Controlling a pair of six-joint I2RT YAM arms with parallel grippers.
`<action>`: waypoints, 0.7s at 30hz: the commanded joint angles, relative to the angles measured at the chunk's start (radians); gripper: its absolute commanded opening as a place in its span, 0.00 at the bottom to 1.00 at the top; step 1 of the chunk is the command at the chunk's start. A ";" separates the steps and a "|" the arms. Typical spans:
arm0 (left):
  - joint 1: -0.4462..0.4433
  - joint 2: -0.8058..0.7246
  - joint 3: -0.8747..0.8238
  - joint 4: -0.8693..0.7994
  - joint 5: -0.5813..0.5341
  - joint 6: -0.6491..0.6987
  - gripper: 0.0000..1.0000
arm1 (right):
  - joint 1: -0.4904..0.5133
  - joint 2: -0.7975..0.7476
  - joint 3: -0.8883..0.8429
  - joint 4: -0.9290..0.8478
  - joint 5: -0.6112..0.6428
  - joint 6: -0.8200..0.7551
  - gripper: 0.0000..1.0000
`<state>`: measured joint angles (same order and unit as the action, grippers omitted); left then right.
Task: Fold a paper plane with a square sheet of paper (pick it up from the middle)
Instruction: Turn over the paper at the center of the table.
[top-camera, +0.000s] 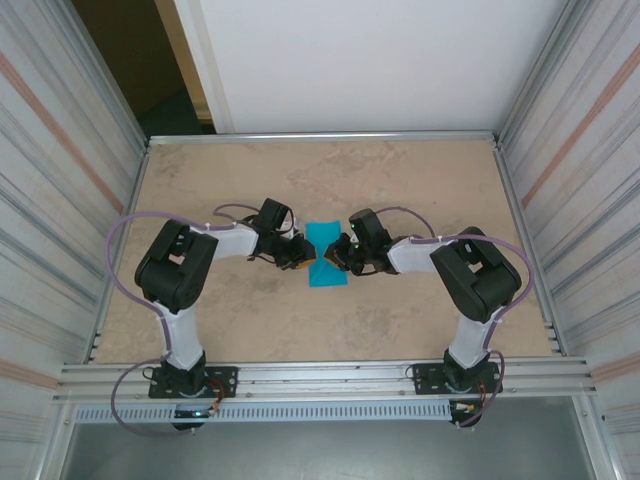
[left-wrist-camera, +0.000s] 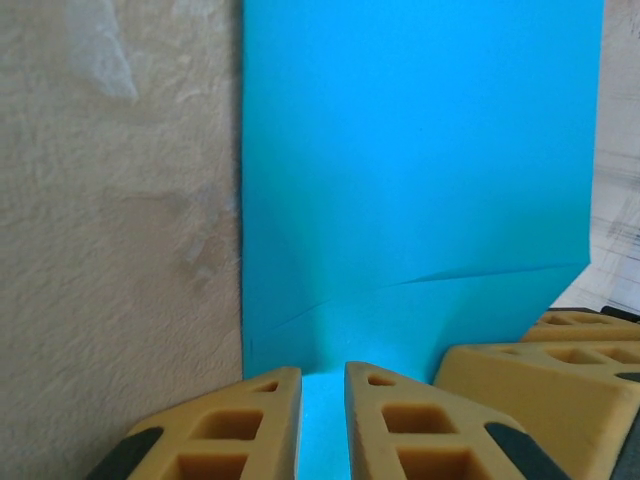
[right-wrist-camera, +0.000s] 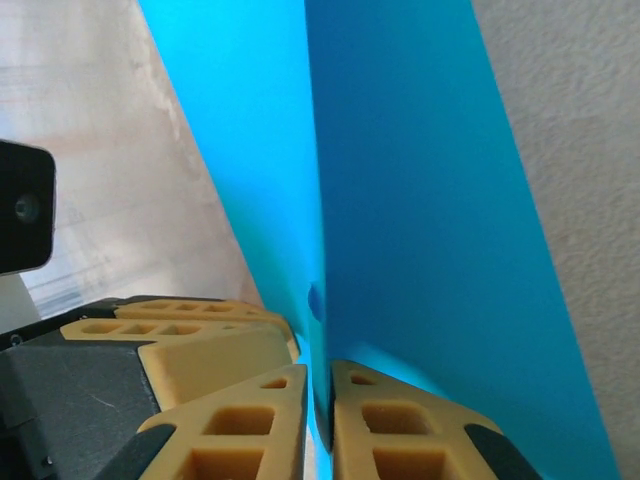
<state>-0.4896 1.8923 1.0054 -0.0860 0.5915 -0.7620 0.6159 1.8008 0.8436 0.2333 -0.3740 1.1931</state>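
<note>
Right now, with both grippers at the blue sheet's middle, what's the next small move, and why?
Probably close both grippers together a little, keeping them level. The left gripper and the right gripper reach the square sheet of paper from opposite sides but don't have it pinched yet, and from above the sheet looks narrowed at its waist. An even grip should avoid tearing it or letting it slip.

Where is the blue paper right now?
In the top view the paper is at mid-table, lying between the left end effector on its left and the right end effector on its right.
</note>
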 joint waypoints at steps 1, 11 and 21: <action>0.014 -0.045 -0.007 -0.051 -0.014 -0.015 0.21 | 0.002 0.021 -0.013 0.037 -0.004 -0.012 0.11; 0.093 -0.243 -0.067 0.065 -0.006 -0.085 0.43 | -0.005 -0.090 -0.025 0.064 0.058 -0.179 0.03; 0.109 -0.605 -0.310 0.286 0.009 -0.144 0.81 | -0.038 -0.327 -0.060 0.187 -0.073 -0.218 0.03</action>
<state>-0.3813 1.3682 0.7547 0.0875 0.5842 -0.8619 0.5980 1.5337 0.7929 0.3511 -0.3828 1.0042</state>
